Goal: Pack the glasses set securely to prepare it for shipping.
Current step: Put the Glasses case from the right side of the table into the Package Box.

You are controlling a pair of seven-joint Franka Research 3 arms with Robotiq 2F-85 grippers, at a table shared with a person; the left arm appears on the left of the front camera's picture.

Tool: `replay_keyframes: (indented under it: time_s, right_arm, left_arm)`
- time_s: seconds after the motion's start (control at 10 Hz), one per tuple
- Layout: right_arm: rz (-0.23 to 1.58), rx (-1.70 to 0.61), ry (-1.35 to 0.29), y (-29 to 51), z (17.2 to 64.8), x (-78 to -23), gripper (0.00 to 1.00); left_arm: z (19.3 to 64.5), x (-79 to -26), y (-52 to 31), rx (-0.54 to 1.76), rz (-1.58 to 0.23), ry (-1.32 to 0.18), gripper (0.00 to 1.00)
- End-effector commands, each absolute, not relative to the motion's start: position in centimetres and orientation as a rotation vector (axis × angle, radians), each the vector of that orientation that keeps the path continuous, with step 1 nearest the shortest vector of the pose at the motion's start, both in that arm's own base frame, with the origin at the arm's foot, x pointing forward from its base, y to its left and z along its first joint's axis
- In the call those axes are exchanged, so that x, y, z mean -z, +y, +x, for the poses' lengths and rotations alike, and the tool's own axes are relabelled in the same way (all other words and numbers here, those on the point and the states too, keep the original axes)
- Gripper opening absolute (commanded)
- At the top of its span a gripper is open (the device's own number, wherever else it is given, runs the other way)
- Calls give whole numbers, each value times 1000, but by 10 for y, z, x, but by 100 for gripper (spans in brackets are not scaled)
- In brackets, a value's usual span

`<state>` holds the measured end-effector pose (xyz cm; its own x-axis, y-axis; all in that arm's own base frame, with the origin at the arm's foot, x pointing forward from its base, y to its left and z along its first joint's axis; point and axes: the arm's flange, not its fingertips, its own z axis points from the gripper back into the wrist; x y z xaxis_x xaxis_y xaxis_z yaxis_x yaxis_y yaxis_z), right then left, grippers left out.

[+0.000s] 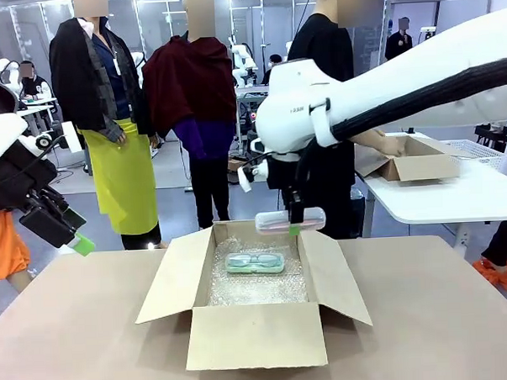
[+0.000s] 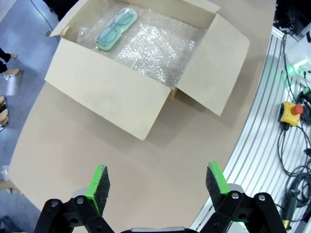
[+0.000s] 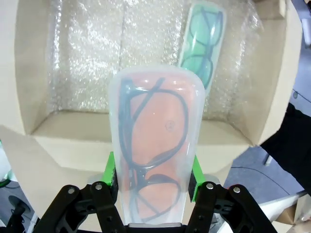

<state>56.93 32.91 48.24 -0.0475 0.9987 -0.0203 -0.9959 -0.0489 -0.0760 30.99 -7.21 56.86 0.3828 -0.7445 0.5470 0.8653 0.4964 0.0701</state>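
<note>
A mint green glasses case (image 1: 254, 262) (image 2: 116, 28) (image 3: 203, 47) lies on bubble wrap inside the open cardboard box (image 1: 177, 282) (image 2: 107, 94) (image 3: 34, 97). Spectacles show through its lid. My right gripper (image 1: 292, 228) (image 3: 153, 174) is shut on the pale pink glasses case (image 1: 289, 220) (image 3: 154, 145), holding it just above the box's far edge. Dark spectacles show inside the pink case. My left gripper (image 1: 70, 234) (image 2: 158, 187) hangs open and holds nothing, raised at the table's left side, away from the box.
The box sits mid-table with its flaps (image 1: 341, 279) spread outward. A person in black stands behind the right arm, at a white table (image 1: 455, 189) holding another cardboard box (image 1: 416, 160). In the left wrist view, a metal frame, cables and a red stop button (image 2: 291, 112) border the table.
</note>
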Motion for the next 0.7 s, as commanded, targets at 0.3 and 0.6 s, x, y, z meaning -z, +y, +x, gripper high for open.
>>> replay_keyframes:
  time_s: [0.3, 0.6]
  right_arm:
    - [-71, -1538, -58, 367, 574, -457, 28]
    - [-45, -1601, -68, 381, 566, -414, 28]
  left_arm:
    - [309, -568, -69, 1061, -255, -561, 100]
    - [309, -568, -69, 1061, -255, -561, 100]
